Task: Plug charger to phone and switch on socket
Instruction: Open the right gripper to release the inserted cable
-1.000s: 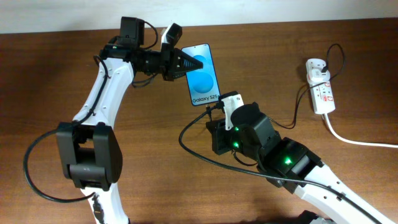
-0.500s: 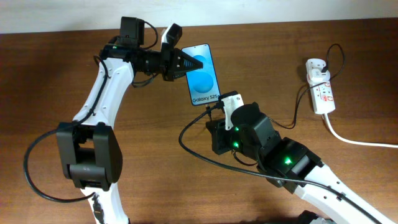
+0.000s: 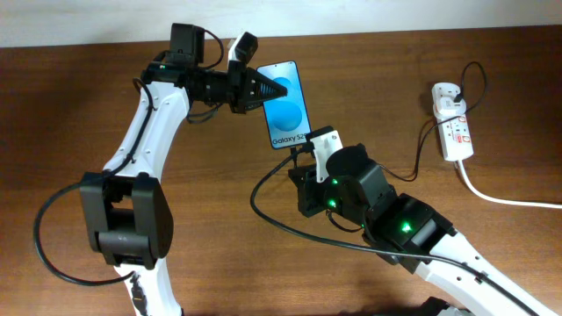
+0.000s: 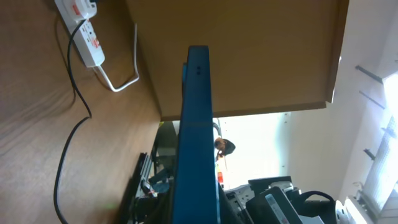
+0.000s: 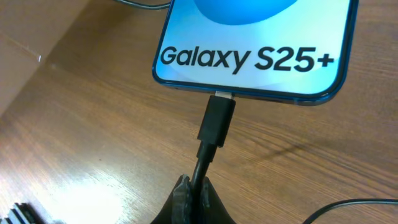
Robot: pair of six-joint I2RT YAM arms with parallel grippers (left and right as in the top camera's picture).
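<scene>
Brown wood table (image 3: pixel 70 105) lies under everything. From overhead the right gripper (image 5: pixel 191 191) is mostly visible. Its own camera shows the fingers pinched together on the charger (image 5: pixel 216 121) cable, with the connector meeting the near edge of the phone (image 5: pixel 255 43). A sliver of metal shows at the port, and how deep it sits is unclear. The left gripper (image 3: pixel 262 88) is clamped on the phone's far left side, though in its own view the phone's blue edge hides its fingers. The socket (image 3: pixel 455 130) lies well apart at right with bare wood between, its switches too small to read.

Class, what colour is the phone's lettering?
Black on the phone, clearest in the right wrist view.
</scene>
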